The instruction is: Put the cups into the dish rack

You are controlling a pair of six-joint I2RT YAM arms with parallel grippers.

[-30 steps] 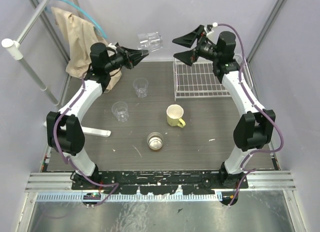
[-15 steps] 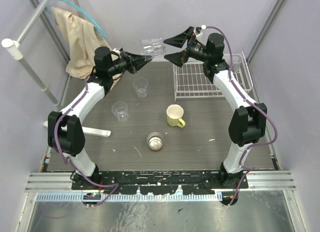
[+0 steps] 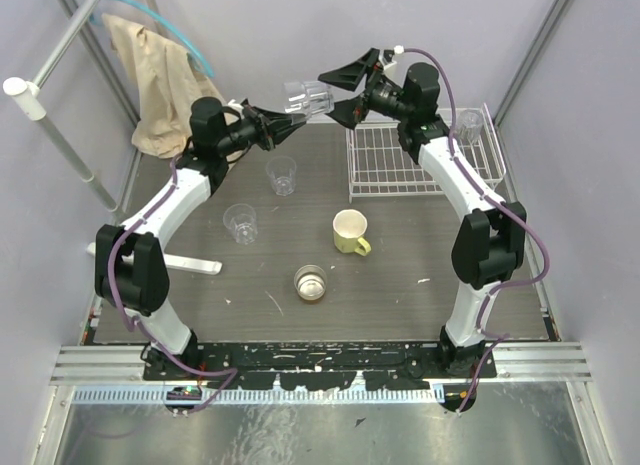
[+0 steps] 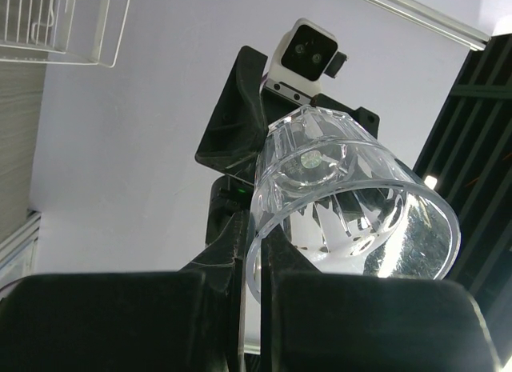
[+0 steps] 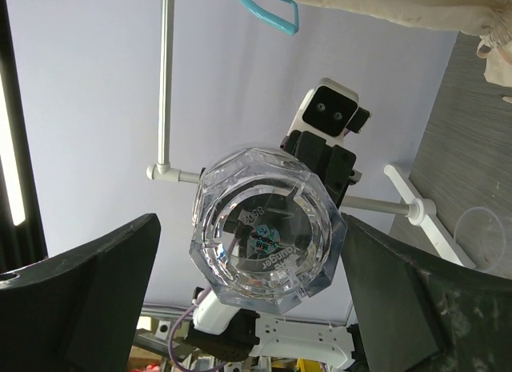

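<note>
1. Top external view shows a handover in mid-air. The left gripper (image 3: pixel 287 121) is pinched shut on the rim of a clear tumbler (image 3: pixel 305 96). The left wrist view shows one finger inside the glass wall and one outside. The right gripper (image 3: pixel 340 93) is spread wide, with a finger on either side of the tumbler's base end.
2. Right wrist view puts the tumbler's base between the right fingers (image 5: pixel 88 308), apparently touching neither. If they close off-centre, one pad would likely meet the glass first and lever it against the thin rim pinch.
3. Slick, faceted glass probably gives a poor hold. Closing on a corner rather than a flat could twist the tumbler or squeeze it out from between the pads.
4. Timing looks like the main hazard. If the left fingers let go before the right ones bear firmly, the tumbler drops to the table (image 3: pixel 420 255) below both grippers, perhaps onto the second tumbler (image 3: pixel 282 175) standing beneath.
5. The two grippers sit nose to nose, so a push forward could knock the right fingertips into the left ones.
6. The dish rack (image 3: pixel 420 163) lies below and behind the right fingers. A swing towards it with a loose hold could drop the glass short of it.
</note>
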